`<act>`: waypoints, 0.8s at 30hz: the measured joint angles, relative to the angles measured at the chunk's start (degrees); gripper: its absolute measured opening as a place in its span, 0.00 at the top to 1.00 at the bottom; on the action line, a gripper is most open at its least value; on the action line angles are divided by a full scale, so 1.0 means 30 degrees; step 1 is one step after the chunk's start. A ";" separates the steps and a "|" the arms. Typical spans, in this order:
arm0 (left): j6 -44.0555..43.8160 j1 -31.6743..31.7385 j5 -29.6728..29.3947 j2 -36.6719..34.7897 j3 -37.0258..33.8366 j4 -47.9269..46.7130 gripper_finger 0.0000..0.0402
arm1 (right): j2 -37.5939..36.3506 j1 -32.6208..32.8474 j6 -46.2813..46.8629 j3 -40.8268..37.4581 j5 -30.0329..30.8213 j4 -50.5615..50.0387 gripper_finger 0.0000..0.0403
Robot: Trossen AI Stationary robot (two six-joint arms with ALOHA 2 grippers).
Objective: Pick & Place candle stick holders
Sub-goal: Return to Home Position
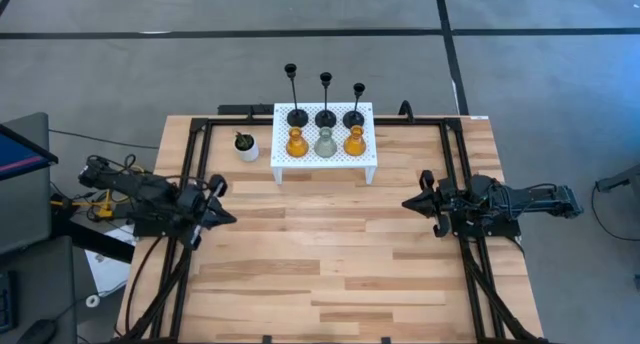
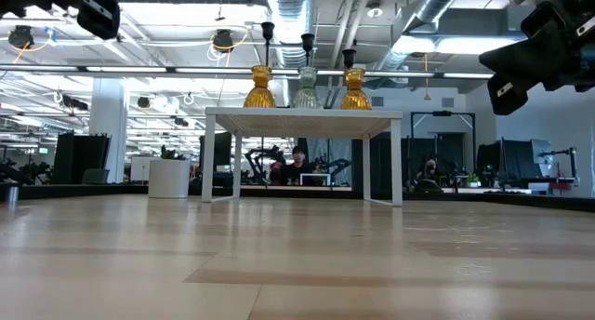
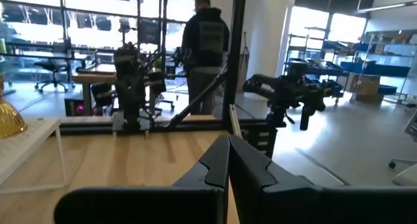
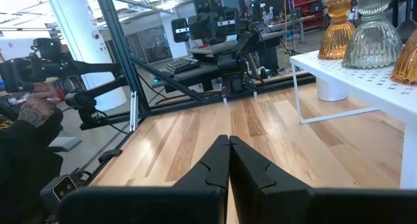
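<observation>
All the candle stick holders stand on a white perforated stand [image 1: 372, 157] at the table's far middle. Three black thin-stemmed ones [image 1: 326, 114] form the back row. In front of them stand a squat amber glass one [image 1: 296, 142], a clear-grey one [image 1: 326, 144] and a second amber one [image 1: 354, 141]. My left gripper [image 1: 228, 217] hovers shut near the table's left edge, holding nothing. My right gripper [image 1: 410, 202] hovers shut near the right edge, also holding nothing. Both point toward the table's middle, well short of the stand.
A small white pot with a green plant [image 1: 246, 146] stands on the table left of the stand. Black frame rails [image 1: 200, 184] run along the table's left, right and far sides. The wide bare wooden tabletop [image 1: 330, 254] lies between the two grippers and the near edge.
</observation>
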 joint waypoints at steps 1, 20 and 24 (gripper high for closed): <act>0.0000 0.0000 -0.0009 0.0003 0.0000 -0.0042 0.98 | 0.0000 0.0000 0.0000 0.0000 0.0000 0.0000 1.00; 0.0020 0.0000 0.2186 -0.0015 -0.4257 0.4290 0.98 | 0.0007 -0.0007 0.0000 0.0000 0.0000 0.0004 1.00; -0.0396 0.0000 0.2186 0.0015 -0.4262 0.2221 0.98 | 0.0001 -0.0007 0.0000 0.0000 0.0000 0.0007 1.00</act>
